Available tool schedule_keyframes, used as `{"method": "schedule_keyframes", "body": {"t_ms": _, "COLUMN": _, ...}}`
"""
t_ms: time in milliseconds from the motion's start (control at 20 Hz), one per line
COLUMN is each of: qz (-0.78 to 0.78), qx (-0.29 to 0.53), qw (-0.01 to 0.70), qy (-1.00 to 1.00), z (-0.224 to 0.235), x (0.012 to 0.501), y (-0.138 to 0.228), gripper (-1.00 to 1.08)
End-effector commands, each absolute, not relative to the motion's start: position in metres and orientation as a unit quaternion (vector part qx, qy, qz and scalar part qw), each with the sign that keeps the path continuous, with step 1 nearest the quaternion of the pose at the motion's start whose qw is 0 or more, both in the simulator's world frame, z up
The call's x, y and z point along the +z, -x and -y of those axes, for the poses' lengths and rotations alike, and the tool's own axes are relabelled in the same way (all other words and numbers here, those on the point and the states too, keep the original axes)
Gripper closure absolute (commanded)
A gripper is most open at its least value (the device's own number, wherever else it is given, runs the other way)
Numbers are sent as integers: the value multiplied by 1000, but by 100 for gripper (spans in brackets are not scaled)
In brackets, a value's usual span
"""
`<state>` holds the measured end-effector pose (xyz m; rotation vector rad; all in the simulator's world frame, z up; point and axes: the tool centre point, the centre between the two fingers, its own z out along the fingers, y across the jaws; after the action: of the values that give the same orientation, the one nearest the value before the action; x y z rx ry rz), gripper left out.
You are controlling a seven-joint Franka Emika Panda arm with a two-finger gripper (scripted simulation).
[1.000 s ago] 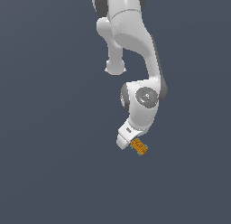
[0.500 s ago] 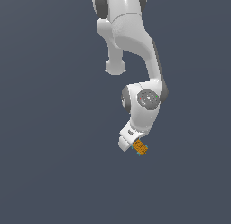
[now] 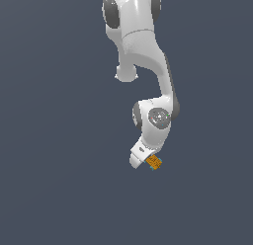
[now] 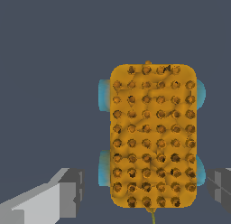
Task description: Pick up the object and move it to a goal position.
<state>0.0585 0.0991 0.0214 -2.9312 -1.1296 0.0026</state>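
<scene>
The object, a small orange studded cart (image 4: 152,135) with teal-blue wheels, fills the middle of the wrist view, seen from above. My gripper (image 4: 144,189) straddles one end of it: one grey finger (image 4: 67,191) stands a small gap off its wheel, and the other finger (image 4: 221,187) sits close beside the opposite wheel. The fingers are apart, so the gripper is open around the cart. In the exterior view the cart (image 3: 153,162) shows as a tiny orange block at the tip of the white hand (image 3: 140,155). The goal position is out of view.
The white arm (image 3: 148,56) reaches down from the top of the exterior view. A flat dark grey-blue surface (image 3: 59,165) lies all around it.
</scene>
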Motion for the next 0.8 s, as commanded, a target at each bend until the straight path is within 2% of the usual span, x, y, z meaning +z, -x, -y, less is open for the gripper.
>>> {"method": "schedule_keyframes", "body": {"t_ms": 0, "qz": 360, "qx": 0, "qw": 0, "qy": 933, "z": -99, "x": 16, "y": -59, "gripper": -92}}
{"method": "schedule_keyframes", "body": {"t_ms": 150, "qz": 360, "qx": 0, "qw": 0, "qy": 933, "z": -99, "x": 15, "y": -60, "gripper": -92}}
{"method": "schedule_keyframes", "body": {"t_ms": 200, "qz": 360, "qx": 0, "qw": 0, "qy": 933, "z": -99, "x": 15, "y": -60, "gripper": 108}}
{"method": "schedule_keyframes", "body": {"t_ms": 750, "qz": 360, "qx": 0, "qw": 0, "qy": 933, "z": -99, "x": 15, "y": -60, "gripper": 108}}
